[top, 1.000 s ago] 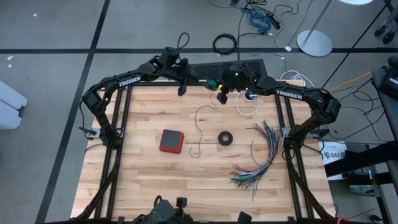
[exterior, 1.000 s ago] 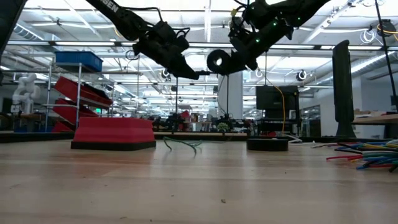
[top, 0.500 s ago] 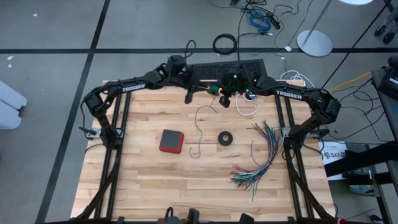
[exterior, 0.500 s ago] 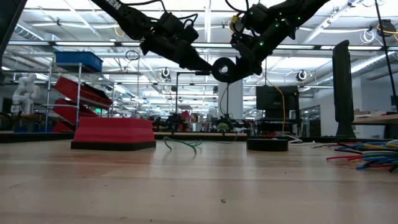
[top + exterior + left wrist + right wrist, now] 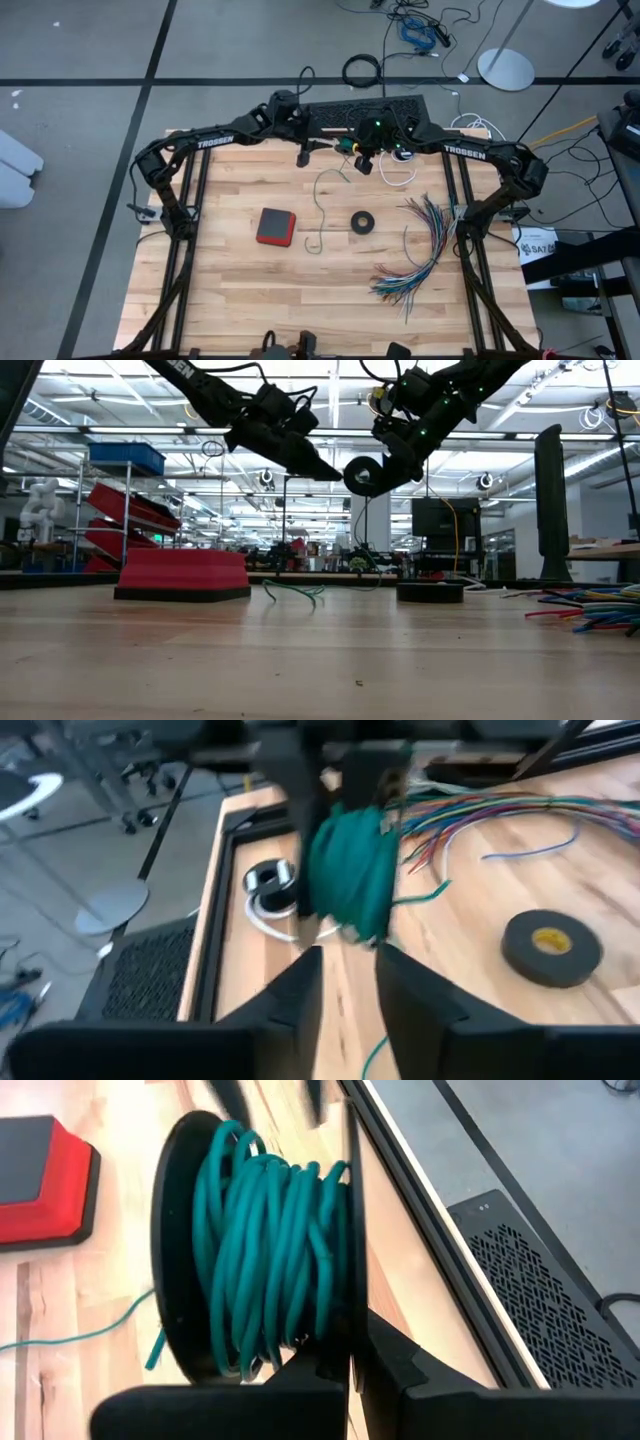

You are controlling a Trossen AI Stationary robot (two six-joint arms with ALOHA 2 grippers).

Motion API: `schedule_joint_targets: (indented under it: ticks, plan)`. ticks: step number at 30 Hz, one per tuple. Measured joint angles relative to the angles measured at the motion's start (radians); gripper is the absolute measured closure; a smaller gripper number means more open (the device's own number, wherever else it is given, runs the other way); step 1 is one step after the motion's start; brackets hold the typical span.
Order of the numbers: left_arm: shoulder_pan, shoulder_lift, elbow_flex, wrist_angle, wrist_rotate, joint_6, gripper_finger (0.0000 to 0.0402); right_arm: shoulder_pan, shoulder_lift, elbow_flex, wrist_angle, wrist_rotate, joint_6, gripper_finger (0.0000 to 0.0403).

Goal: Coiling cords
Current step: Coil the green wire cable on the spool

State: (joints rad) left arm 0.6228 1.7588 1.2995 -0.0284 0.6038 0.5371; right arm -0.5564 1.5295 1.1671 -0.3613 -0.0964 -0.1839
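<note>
Pale wooden counter (image 5: 230, 280), workshop behind. Thin teal-green cord (image 5: 270, 1260) mostly wound on black spool (image 5: 175, 1240), clenched in right pincer (image 5: 350, 1370) above far edge; tail left loose. Left pincer (image 5: 345, 982) alongside, parted, empty. White cord (image 5: 398, 176) uncoiled.

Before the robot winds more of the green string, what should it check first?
1. Spool held: ok. The right gripper is shut on it, up above the table's far edge.
2. Teal-green cord on the spool: ok, many turns wound.
3. Loose end free: ok. The rest of the cord lies slack on the table, near the black tape ring.
4. Left gripper lined up: ok, right in front of the spool, fingers apart.
5. Left gripper holding cord: no.
6. White cord out of the way: ok, lying at the table's far edge.
</note>
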Motion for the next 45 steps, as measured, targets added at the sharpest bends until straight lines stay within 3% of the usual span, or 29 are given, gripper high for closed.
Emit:
schedule_joint_targets:
  ticks: [4, 6, 10, 22, 26, 32, 36, 43, 45]
  plan:
    - [0.028, 0.000, 0.000, -0.013, -0.002, -0.027, 0.0253, 0.000, 0.000, 0.000, -0.020, 0.015, -0.018, 0.0403]
    - [0.040, 0.000, 0.000, -0.013, 0.045, -0.049, 0.0240, 0.000, 0.000, 0.000, -0.028, 0.018, -0.023, 0.0403]
    - [0.048, 0.000, 0.000, -0.005, 0.142, -0.069, 0.0235, 0.000, 0.000, 0.000, -0.026, 0.019, -0.028, 0.0403]
    - [-0.040, 0.007, 0.002, 0.061, 0.156, -0.083, 0.0235, 0.000, 0.000, 0.000, -0.025, 0.019, -0.015, 0.0403]
    - [-0.077, 0.007, 0.002, 0.068, 0.005, -0.087, 0.0235, 0.000, 0.000, 0.000, -0.026, 0.020, -0.012, 0.0403]
    - [-0.088, 0.007, 0.002, 0.082, -0.072, -0.115, 0.0238, 0.005, 0.000, 0.000, -0.025, 0.021, -0.008, 0.0403]
    - [-0.088, 0.008, 0.002, 0.073, -0.085, -0.135, 0.0258, 0.016, 0.000, 0.000, -0.009, 0.020, -0.013, 0.0403]
    - [-0.088, 0.038, 0.002, 0.065, -0.061, -0.129, 0.0381, 0.023, 0.000, -0.001, -0.023, 0.031, -0.026, 0.0403]
    - [-0.088, 0.040, 0.002, 0.064, -0.059, -0.125, 0.0389, 0.024, 0.001, -0.002, -0.026, 0.030, -0.026, 0.0403]
